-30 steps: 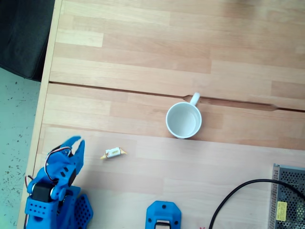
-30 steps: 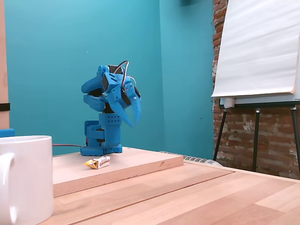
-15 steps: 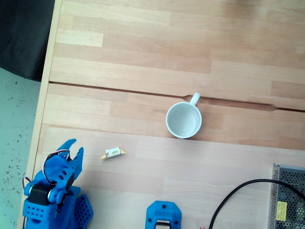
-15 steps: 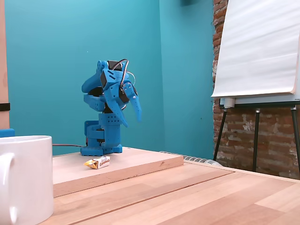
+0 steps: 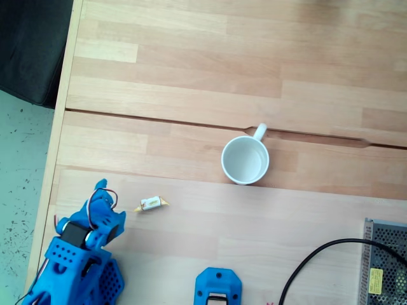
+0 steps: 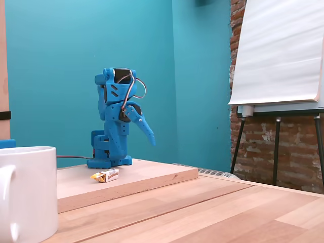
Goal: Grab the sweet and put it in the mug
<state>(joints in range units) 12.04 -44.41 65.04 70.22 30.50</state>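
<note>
The blue gripper (image 6: 148, 135) hangs in the air, touching nothing; its fingers are apart. The sweet (image 5: 152, 203), white with gold twisted ends, lies on the wooden table (image 5: 191, 63) just right of the gripper (image 5: 102, 192), well left of the upright white mug (image 5: 245, 160).

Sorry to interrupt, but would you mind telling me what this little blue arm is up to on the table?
The blue 3D-printed robot arm is at the start of a pick. Its gripper hangs in the air, holding nothing, above the wooden table. The tiny wrapped sweet with a white middle and yellow-gold twisted ends lies untouched on the board just ahead of the arm. The small round white ceramic mug stands upright and empty further along, well apart from the sweet. How far the jaws are open is hard to tell.
</note>
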